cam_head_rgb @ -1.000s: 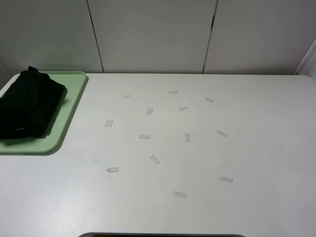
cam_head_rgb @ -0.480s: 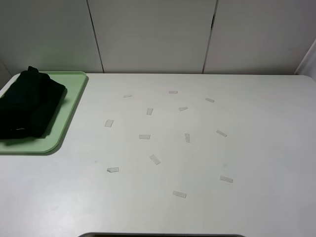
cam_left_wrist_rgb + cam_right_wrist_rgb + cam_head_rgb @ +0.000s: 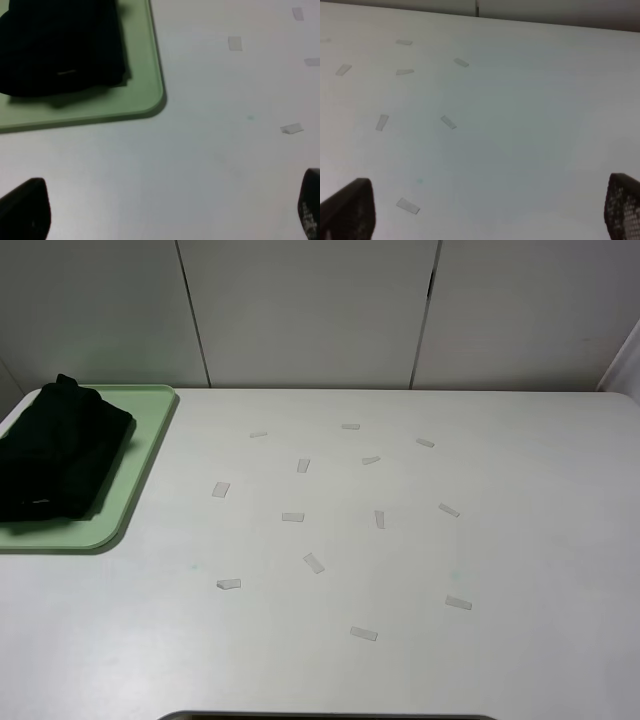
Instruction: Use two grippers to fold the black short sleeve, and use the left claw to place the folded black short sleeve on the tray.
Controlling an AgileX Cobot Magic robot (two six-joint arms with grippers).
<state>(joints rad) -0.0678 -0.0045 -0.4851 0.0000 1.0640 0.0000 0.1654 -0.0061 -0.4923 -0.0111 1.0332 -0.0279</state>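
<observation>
The folded black short sleeve lies on the light green tray at the table's far left. It also shows in the left wrist view, lying on the tray. Neither arm shows in the exterior high view. My left gripper is open and empty, its fingertips wide apart over bare table near the tray's corner. My right gripper is open and empty, its fingertips wide apart over the table's right part.
Several small pieces of clear tape are stuck across the middle of the white table. They also show in the right wrist view. White wall panels stand behind the table.
</observation>
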